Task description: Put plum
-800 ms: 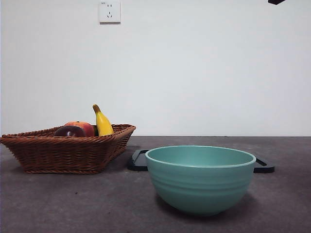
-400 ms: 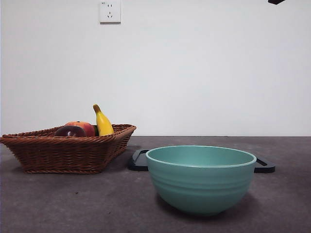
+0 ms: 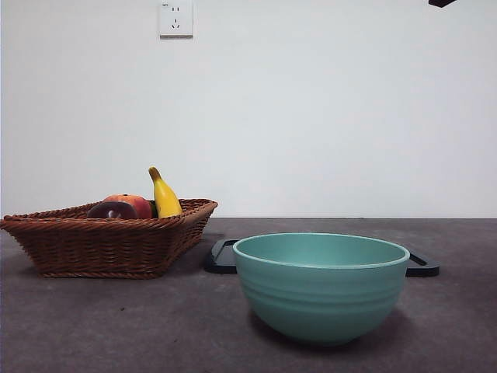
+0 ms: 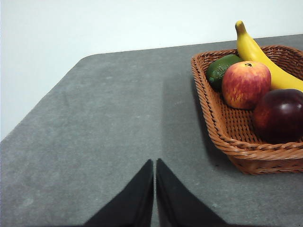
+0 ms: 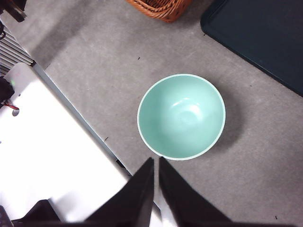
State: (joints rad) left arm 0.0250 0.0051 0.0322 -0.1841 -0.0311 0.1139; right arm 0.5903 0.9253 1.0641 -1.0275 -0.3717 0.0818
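The dark maroon plum (image 4: pixel 279 115) lies in a brown wicker basket (image 4: pixel 222 130), beside a red-orange apple-like fruit (image 4: pixel 245 84); in the front view the plum (image 3: pixel 111 210) peeks over the rim of the basket (image 3: pixel 109 245) at the left. My left gripper (image 4: pixel 155 165) is shut and empty, low over the bare table, apart from the basket. My right gripper (image 5: pixel 155 163) is shut and empty, high above the teal bowl (image 5: pixel 181 116), which stands in the front view (image 3: pixel 321 286) near the middle. Only a black tip (image 3: pixel 441 3) of an arm shows at the top right of the front view.
The basket also holds a yellow banana (image 4: pixel 260 54) and a green fruit (image 4: pixel 221 71). A dark tray (image 5: pixel 265 38) lies behind the bowl, seen flat in the front view (image 3: pixel 221 258). A white table edge and equipment (image 5: pixel 42 142) lie beside the grey tabletop.
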